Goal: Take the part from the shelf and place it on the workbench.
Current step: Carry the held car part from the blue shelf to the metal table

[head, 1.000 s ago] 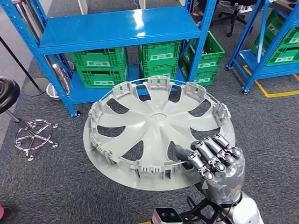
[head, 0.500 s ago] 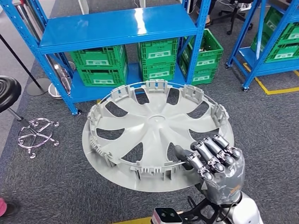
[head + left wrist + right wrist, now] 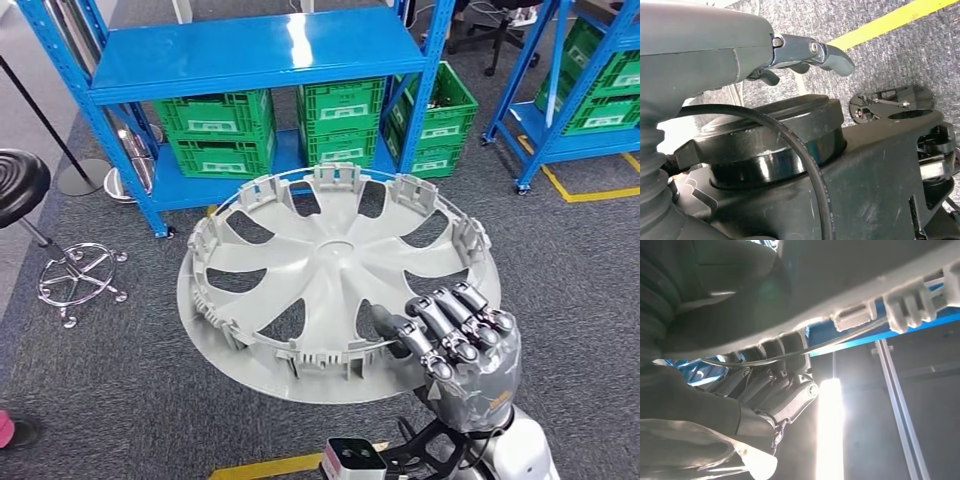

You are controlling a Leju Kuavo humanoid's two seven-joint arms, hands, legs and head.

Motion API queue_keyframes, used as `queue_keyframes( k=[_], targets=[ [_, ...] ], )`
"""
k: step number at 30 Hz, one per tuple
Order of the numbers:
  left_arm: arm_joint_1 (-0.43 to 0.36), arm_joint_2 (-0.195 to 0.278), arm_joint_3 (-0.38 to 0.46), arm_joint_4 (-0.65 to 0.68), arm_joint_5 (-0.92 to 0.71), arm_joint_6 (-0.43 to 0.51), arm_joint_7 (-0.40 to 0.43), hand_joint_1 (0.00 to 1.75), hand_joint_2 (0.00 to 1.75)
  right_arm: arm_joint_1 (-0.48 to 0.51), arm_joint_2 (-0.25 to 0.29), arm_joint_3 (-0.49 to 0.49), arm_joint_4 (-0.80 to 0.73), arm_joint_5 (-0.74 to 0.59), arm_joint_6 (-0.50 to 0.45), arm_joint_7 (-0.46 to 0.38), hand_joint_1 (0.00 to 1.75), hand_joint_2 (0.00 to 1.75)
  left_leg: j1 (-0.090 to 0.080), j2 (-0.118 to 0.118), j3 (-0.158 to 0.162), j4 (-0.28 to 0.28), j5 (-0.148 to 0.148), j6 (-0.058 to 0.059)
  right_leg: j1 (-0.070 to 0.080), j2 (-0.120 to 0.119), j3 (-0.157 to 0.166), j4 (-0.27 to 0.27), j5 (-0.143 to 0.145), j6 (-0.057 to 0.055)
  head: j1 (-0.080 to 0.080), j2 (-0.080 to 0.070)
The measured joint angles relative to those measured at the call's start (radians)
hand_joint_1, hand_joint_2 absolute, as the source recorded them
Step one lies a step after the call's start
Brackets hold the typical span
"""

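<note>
The part is a large grey wheel cover (image 3: 332, 260), inner side up, held nearly flat in front of me over the carpet. My right hand (image 3: 464, 360) grips its near right rim, fingers curled over the edge and thumb on the spoke side. The right wrist view shows the cover's clipped rim (image 3: 874, 280) passing across my dark fingers (image 3: 776, 385). In the left wrist view my left hand (image 3: 734, 45) hangs beside my body with fingers straight and nothing in it.
A blue shelf (image 3: 256, 50) stands ahead with green crates (image 3: 219, 130) on its lower level. Another blue rack (image 3: 573, 90) is at the right. A black stool (image 3: 23, 185) stands at the left. Yellow floor tape (image 3: 272, 465) runs near my feet.
The whole scene has slid away from me and yellow tape has come into view at the bottom, so the camera moved back. The cover stays in my right hand's grip.
</note>
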Motion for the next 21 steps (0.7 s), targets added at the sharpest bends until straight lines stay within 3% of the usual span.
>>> queue_keyframes(
  k=[11,14,16,18,19,20,21],
  targets=[
    [-0.002,0.003,0.000,0.000,-0.004,-0.009,0.001,0.00,1.75,-0.004,0.000,0.010,0.001,0.000,0.000,0.107,1.75,1.75,-0.011,0.002,-0.016,0.011,0.012,0.025,-0.011,0.002,-0.003,-0.019,0.030,0.038,-0.001,0.000],
    [-0.003,0.001,0.000,0.000,-0.006,-0.005,0.006,0.00,1.75,-0.005,0.000,0.012,0.001,0.000,0.000,0.114,1.75,1.75,-0.006,0.008,-0.016,-0.002,0.026,0.038,-0.013,0.004,-0.012,-0.014,0.025,0.049,-0.001,0.000],
    [-0.005,0.000,0.000,0.000,-0.006,0.000,0.013,0.00,1.75,-0.006,0.000,0.013,0.000,0.000,0.000,0.116,1.75,1.75,0.000,0.018,-0.017,-0.013,0.038,0.047,-0.013,0.005,-0.045,0.052,-0.023,0.054,0.002,0.000],
    [-0.006,0.000,0.001,0.000,-0.006,0.004,0.019,0.00,1.75,-0.007,0.000,0.014,0.000,0.000,0.000,0.116,1.75,1.75,0.000,0.030,-0.023,-0.013,0.041,0.051,-0.014,0.005,-0.102,0.191,-0.094,0.060,0.004,0.000],
    [-0.006,0.000,0.001,0.000,-0.006,0.005,0.020,0.00,1.75,-0.006,0.000,0.014,0.000,0.000,0.000,0.116,1.75,1.75,-0.001,0.037,-0.026,-0.013,0.041,0.051,-0.016,0.005,-0.123,0.248,-0.115,0.063,0.004,0.000],
    [-0.007,0.000,0.001,0.000,-0.006,0.006,0.021,0.00,1.75,-0.006,0.000,0.014,0.000,0.000,0.000,0.116,1.75,1.75,0.000,0.044,-0.026,-0.012,0.041,0.050,-0.017,0.004,-0.129,0.273,-0.118,0.065,0.004,0.000],
    [-0.007,0.000,0.001,0.000,-0.005,0.006,0.023,0.00,1.75,-0.006,-0.001,0.014,0.000,0.000,0.000,0.115,1.75,1.75,0.000,0.051,-0.027,-0.010,0.041,0.048,-0.018,0.002,-0.114,0.254,-0.102,0.066,0.004,0.000]
  ],
)
